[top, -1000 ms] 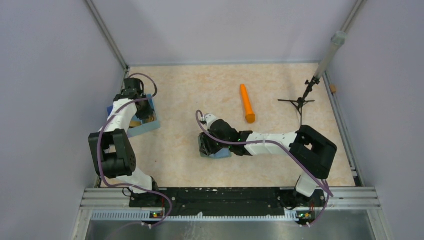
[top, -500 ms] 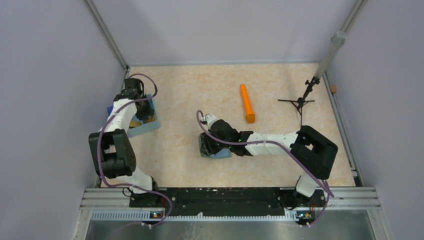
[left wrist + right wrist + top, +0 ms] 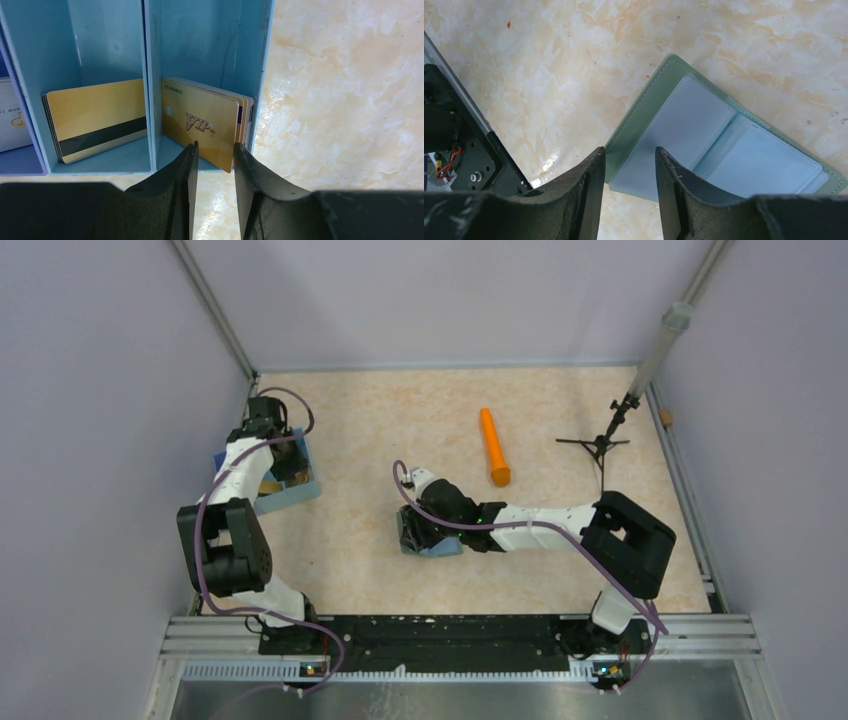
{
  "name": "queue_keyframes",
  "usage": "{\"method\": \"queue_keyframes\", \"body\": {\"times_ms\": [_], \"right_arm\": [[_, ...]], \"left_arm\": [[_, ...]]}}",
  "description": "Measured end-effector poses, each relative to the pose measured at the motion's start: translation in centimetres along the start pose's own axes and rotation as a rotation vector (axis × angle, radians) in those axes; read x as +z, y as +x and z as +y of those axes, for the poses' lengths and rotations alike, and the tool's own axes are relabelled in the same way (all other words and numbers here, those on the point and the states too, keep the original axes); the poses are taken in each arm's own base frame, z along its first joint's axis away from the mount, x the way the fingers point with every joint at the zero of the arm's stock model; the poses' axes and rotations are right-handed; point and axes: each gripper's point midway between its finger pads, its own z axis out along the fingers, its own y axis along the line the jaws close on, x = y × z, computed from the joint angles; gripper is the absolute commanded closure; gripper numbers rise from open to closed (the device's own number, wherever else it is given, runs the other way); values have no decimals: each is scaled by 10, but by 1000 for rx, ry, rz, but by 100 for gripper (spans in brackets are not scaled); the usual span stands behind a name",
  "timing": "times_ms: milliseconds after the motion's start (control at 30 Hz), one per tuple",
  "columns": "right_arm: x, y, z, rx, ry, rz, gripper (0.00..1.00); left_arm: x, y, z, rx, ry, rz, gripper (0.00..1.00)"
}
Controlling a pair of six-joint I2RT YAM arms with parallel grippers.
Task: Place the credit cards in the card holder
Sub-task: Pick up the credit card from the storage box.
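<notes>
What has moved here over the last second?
Only the left gripper's jaws, which have opened a little. The left hand still hovers at the blue tray holding the credit cards, and the right hand stays over the open card holder. The orange cylinder lies where it was.

Very little differs from a second ago. The left gripper point(image 3: 214, 148), at the end of the white-and-black left arm point(image 3: 240, 465), has spread its jaws a little wider. They now stand apart with a narrow gap, just in front of the lower edge of the front gold plastic card marked VIP point(image 3: 200, 122) in the pale blue plastic compartment tray point(image 3: 152, 75). Seen from above, that arm's wrist has shifted by a hair at most.
</notes>
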Motion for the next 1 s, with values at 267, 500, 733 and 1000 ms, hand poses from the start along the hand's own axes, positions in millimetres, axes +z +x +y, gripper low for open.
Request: {"method": "queue_keyframes", "body": {"times_ms": [267,500,733,1000], "right_arm": [[0,0,0,0,0,0,59],[0,0,0,0,0,0,59],[0,0,0,0,0,0,59],[0,0,0,0,0,0,59]], "left_arm": [[0,0,1,0,-3,2,59],[0,1,2,1,-2,6,59],[0,1,3,0,-2,5,57],[0,1,3,1,-1,7,55]]}}
